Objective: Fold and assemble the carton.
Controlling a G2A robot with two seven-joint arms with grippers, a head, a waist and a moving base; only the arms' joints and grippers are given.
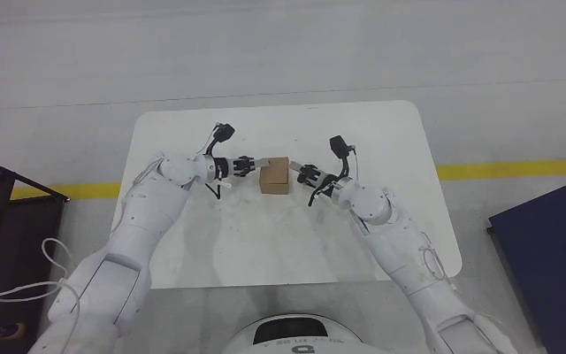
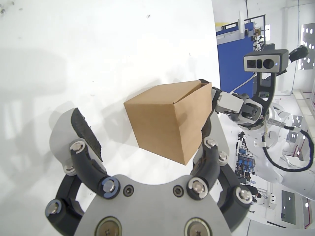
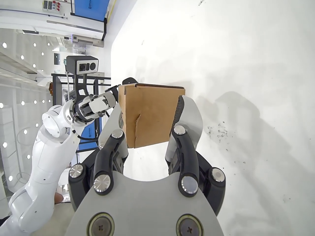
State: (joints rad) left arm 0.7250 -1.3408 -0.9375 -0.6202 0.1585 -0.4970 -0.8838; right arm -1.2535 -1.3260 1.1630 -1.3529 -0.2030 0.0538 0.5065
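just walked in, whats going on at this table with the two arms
The robot is working on a small brown carton at the white table, with one arm at each end. The right gripper has a finger on each of two opposite faces and looks clamped on it. The left gripper is open, its fingers straddling the other end. The carton already has its box shape.

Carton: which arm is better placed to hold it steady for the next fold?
Right, probably. The right gripper straddles the carton, a finger against each side. The left gripper is open, one finger clear of the carton.
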